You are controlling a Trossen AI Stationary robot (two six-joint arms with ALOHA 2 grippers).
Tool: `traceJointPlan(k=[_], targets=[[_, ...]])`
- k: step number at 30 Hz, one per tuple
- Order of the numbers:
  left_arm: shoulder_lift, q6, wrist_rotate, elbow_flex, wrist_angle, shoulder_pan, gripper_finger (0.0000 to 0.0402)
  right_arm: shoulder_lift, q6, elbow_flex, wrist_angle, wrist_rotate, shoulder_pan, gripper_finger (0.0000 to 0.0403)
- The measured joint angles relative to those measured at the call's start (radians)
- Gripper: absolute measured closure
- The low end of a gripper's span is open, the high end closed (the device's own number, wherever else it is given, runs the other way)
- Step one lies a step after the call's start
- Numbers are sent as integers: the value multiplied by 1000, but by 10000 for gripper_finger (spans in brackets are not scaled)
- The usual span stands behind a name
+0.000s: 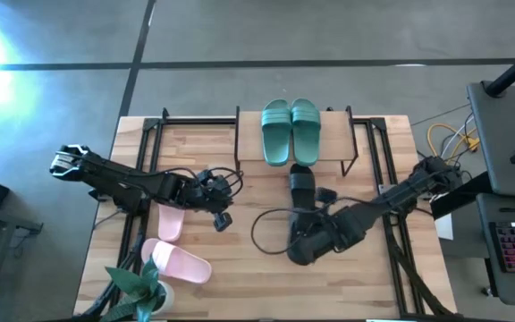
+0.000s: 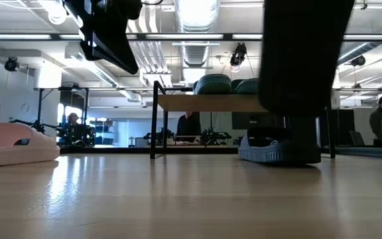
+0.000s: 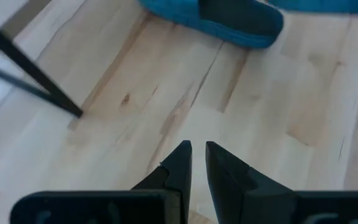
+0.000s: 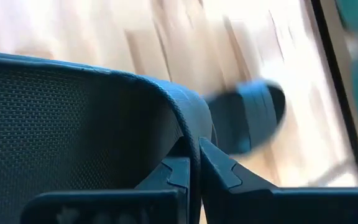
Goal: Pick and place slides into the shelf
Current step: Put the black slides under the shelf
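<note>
The shelf (image 1: 338, 134) stands at the table's far middle, with the teal-green pair of slides (image 1: 291, 131) soles-down on its plank top. One black slide (image 1: 302, 183) lies sole-down on the table just in front of the shelf. My right gripper (image 4: 194, 152) is shut on the other black slide (image 2: 304, 53), which is in the air near the table's middle. My left gripper (image 3: 198, 149) hovers shut and empty over bare wood left of centre. Two pale pink slides (image 1: 181, 262) lie at the near left. My right gripper pinches a thin curved edge (image 4: 188, 124) of the black slide between its two fingers; it looks like the sole's edge. The fingers slant down from the table's right side. The slide hangs on end below them, clear of the table.
A potted plant (image 1: 137, 288) stands at the near left corner. The black metal legs of the shelf (image 3: 30, 74) stand close ahead of my left gripper. Bare tabletop (image 1: 240, 277) lies along the near middle. People are in the room beyond the table.
</note>
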Motion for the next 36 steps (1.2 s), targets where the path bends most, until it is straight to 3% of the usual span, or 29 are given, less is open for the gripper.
traceJointPlan(k=[7, 10, 15, 21, 27, 31, 36], targets=[[0, -112, -41, 0, -4, -2, 369, 7, -520, 1, 273, -13, -127, 394], [0, -172, -55, 0, -10, -1, 369, 24, -617, 1, 346, -46, -207, 394], [0, -206, -64, 0, -41, -14, 369, 73, -661, 0, 362, -53, -304, 394], [0, -207, -85, -1, -50, -23, 369, 169, -746, 0, 375, -58, -326, 394], [0, -209, -124, -1, -49, -22, 369, 291, -783, -2, 375, 117, -332, 392], [0, -208, -130, -1, -49, -22, 369, 337, -724, 0, 367, 190, -331, 378], [0, -207, -130, -1, -49, -22, 369, 325, -600, -2, 362, 130, -331, 353]])
